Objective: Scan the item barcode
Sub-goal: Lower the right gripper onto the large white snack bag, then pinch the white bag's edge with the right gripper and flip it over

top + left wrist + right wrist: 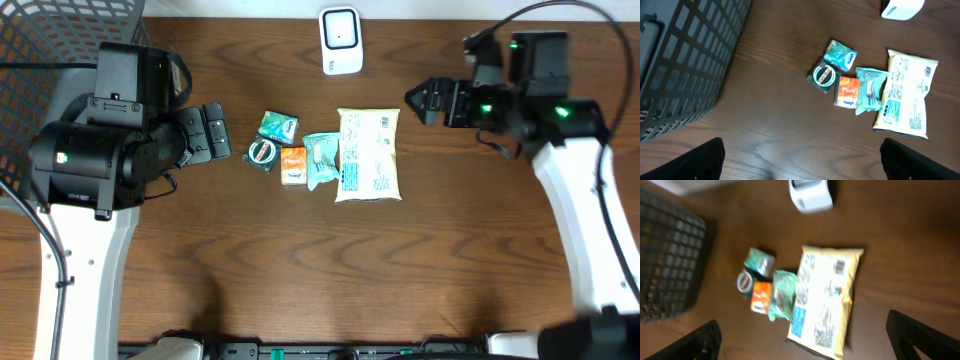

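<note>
Hovering over the tabletop [450, 250], my left gripper [222, 133] and right gripper [415, 103] both hung wide open, holding nothing. The items lay clustered between them, nearer the far edge than the near one: a bag [368, 155], a teal pouch [321, 158], an orange packet [294, 164], a round pack [262, 153] and a green pack [278, 126]. The scanner [340, 40] stood at the far edge. I judged the bag light, soft and crinkly, likely to sag or slip; pinching across a short sealed edge seemed safest, leaving its print uncovered.
</note>
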`<action>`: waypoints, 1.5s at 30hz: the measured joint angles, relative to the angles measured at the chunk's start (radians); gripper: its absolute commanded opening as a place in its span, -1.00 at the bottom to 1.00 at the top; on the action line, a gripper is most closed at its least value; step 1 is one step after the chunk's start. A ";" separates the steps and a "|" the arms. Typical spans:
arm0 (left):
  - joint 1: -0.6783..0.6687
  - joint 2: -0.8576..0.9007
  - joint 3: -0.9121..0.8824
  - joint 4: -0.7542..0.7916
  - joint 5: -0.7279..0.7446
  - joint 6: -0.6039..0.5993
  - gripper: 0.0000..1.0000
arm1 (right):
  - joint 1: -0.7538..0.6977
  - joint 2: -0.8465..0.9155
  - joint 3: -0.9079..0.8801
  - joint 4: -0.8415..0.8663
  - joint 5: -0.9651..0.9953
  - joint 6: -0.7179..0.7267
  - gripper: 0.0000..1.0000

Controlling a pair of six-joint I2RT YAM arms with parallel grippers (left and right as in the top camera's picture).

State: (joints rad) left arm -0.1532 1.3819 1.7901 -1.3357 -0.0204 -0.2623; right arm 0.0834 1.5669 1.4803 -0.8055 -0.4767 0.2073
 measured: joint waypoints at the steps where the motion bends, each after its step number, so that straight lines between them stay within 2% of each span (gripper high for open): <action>1: 0.000 0.000 0.000 0.000 0.000 0.000 0.95 | 0.000 0.024 0.000 0.000 -0.003 -0.001 0.99; 13: 0.000 0.000 0.000 0.000 0.000 0.000 0.95 | 0.018 0.212 0.000 -0.076 -0.040 -0.008 0.97; 14: 0.000 0.000 0.000 0.000 0.000 0.000 0.95 | 0.024 0.224 0.000 -0.085 -0.045 -0.008 0.86; 20: 0.000 0.000 0.000 0.000 0.000 0.000 0.95 | 0.079 0.286 0.000 -0.122 -0.060 -0.010 0.54; 21: 0.000 0.000 0.000 0.000 0.000 0.000 0.96 | 0.094 0.295 0.000 -0.124 -0.061 -0.012 0.27; 23: 0.000 0.000 0.000 0.000 0.000 0.000 0.95 | 0.127 0.310 0.000 -0.127 -0.064 -0.016 -0.04; 27: 0.000 0.000 0.000 0.000 0.000 0.000 0.96 | 0.195 0.331 -0.001 -0.133 -0.066 -0.013 -0.45; 31: 0.000 0.000 0.000 0.000 0.000 0.000 0.96 | 0.259 0.336 -0.001 -0.147 -0.052 -0.007 -0.61; 36: 0.000 0.000 0.000 0.000 0.000 0.000 0.95 | 0.331 0.336 -0.001 -0.175 0.058 0.060 -0.70; 38: 0.000 0.000 0.000 0.000 0.000 0.000 0.96 | 0.357 0.336 -0.001 -0.175 0.100 0.081 -0.82; 45: 0.000 0.000 0.000 0.000 0.000 0.000 0.96 | 0.446 0.359 -0.002 -0.162 0.257 0.182 -0.95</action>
State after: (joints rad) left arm -0.1532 1.3819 1.7901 -1.3357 -0.0204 -0.2623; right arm 0.5293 1.9259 1.4788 -0.9672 -0.2195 0.3889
